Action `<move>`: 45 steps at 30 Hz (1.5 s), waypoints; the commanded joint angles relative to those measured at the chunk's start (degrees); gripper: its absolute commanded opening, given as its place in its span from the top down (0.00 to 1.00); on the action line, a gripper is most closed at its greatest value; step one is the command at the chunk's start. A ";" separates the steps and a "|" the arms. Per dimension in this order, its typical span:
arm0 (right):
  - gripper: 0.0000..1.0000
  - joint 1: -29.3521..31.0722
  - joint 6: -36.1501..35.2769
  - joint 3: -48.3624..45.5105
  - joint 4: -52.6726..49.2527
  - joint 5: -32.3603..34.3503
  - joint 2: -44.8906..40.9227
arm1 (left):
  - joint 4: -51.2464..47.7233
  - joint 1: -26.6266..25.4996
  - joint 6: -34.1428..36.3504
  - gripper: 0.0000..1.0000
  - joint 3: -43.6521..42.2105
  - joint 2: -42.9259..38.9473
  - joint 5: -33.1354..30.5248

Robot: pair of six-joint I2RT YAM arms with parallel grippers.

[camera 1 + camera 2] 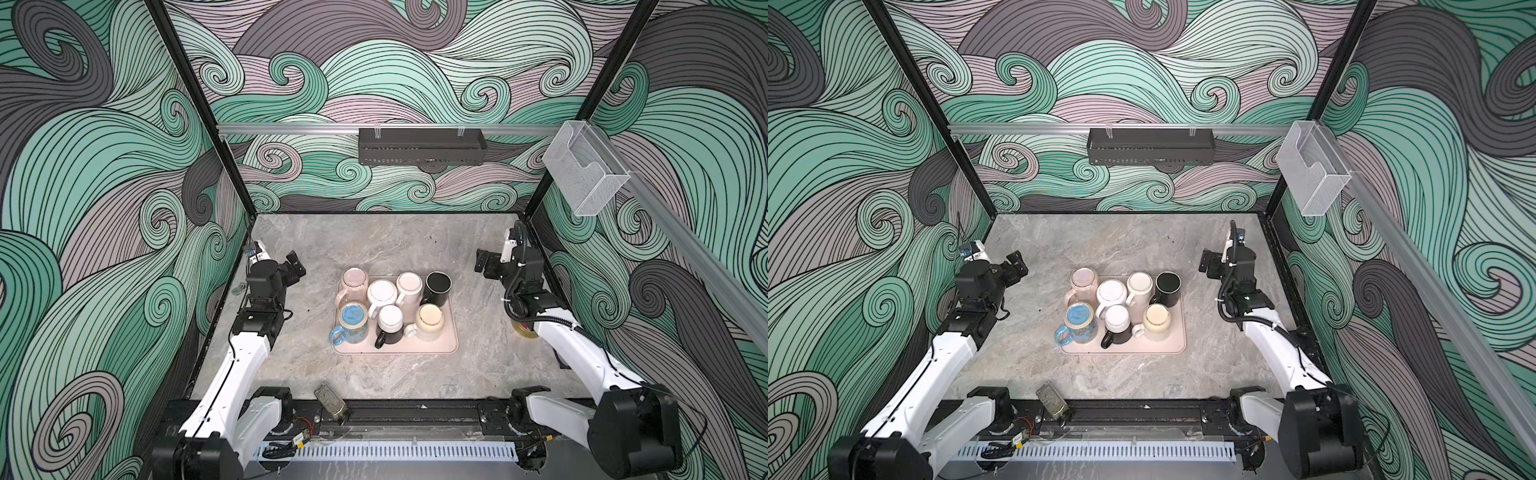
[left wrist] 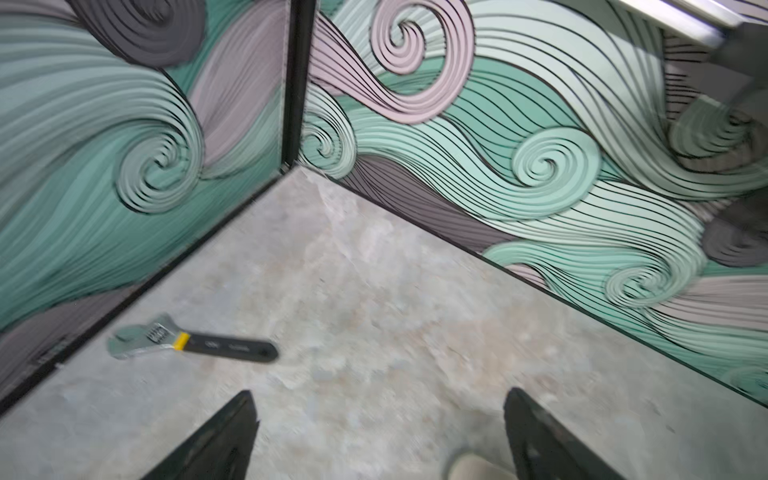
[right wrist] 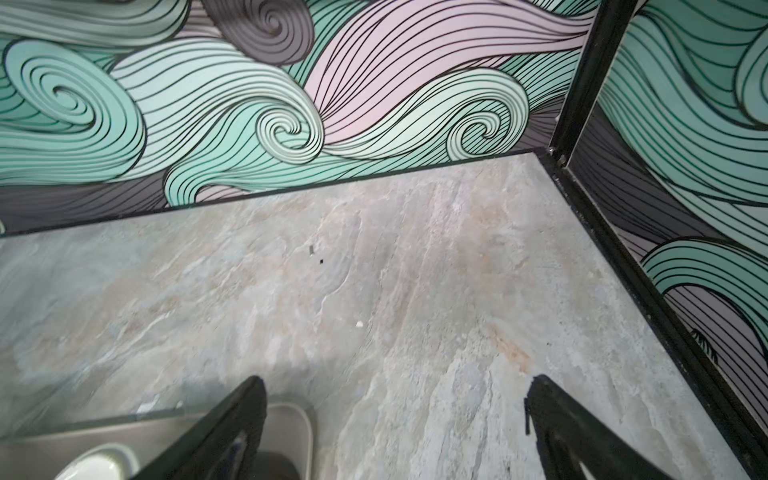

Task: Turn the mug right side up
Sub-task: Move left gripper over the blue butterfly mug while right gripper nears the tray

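Observation:
Several mugs stand close together on a beige tray [image 1: 451,341] [image 1: 1177,341] at the middle of the table. Among them are a pink mug [image 1: 354,282], a blue glass mug [image 1: 352,322] and a black mug [image 1: 437,286]; most show flat bases upward. My left gripper [image 1: 296,266] [image 2: 380,392] hovers open to the left of the tray, holding nothing. To the tray's right my right gripper [image 1: 482,262] [image 3: 397,378] is open and empty too. The right wrist view catches the tray's corner [image 3: 291,424] and a white mug [image 3: 99,461].
An adjustable wrench [image 2: 191,343] [image 1: 239,289] lies by the left wall. A metal grater [image 1: 330,401] sits at the front edge. A yellowish jar [image 1: 523,328] stands under the right arm. A black basket [image 1: 422,145] and a clear bin [image 1: 586,166] hang on the walls.

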 commanded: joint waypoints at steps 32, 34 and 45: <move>0.00 20.41 -4.49 1.69 -9.44 2.58 -1.84 | -35.56 -26.71 -11.86 0.40 1.20 -8.41 14.62; 0.00 20.49 -4.46 1.45 -9.07 2.84 -1.84 | -34.48 -26.91 -11.70 0.39 0.89 -7.26 14.34; 0.02 20.76 -2.53 -0.59 -5.85 4.34 -0.11 | -31.86 -27.27 -11.07 0.35 -0.22 -5.03 13.76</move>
